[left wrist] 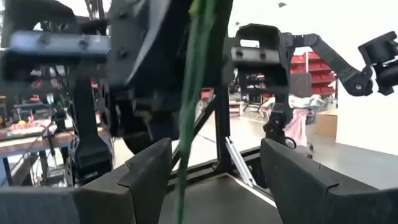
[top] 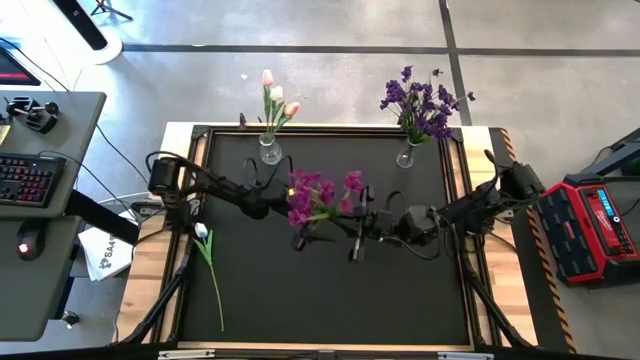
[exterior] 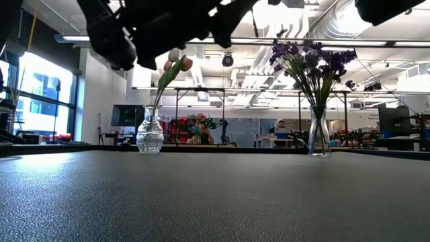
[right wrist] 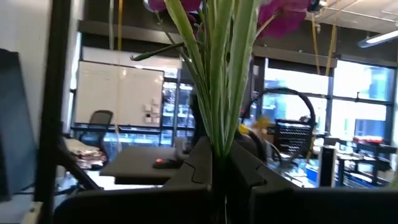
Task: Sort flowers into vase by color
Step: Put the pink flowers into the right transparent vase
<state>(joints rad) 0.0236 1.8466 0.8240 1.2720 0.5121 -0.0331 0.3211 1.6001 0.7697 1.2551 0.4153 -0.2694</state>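
Observation:
A purple flower (top: 318, 195) with bushy blooms and green leaves hangs in the air over the table's middle, between both grippers. My right gripper (top: 354, 228) reaches in from the right and is shut on its stems. My left gripper (top: 290, 220) comes from the left and is open. In the left wrist view its fingers (left wrist: 149, 177) stand on either side of the green stem (left wrist: 194, 93). A white-budded flower (top: 207, 255) lies flat on the mat near the left edge. Pink and white tulips (top: 274, 100) stand in the left glass vase (top: 270, 150). Purple blooms (top: 422, 105) stand in the right vase (top: 407, 156). My right gripper (right wrist: 217, 163) pinches the bundle of green stems (right wrist: 219, 134) of the purple flower between its two fingers. The stems and leaves rise out of the shut fingers toward the blooms (right wrist: 283, 15). The flower is lifted clear of the table.
Both vases (exterior: 150, 134) (exterior: 319, 134) stand at the table's far edge. Wooden borders frame the black mat (top: 330, 300). A desk with a keyboard (top: 30, 180) sits left of the table, and a red case (top: 590, 225) sits right of it.

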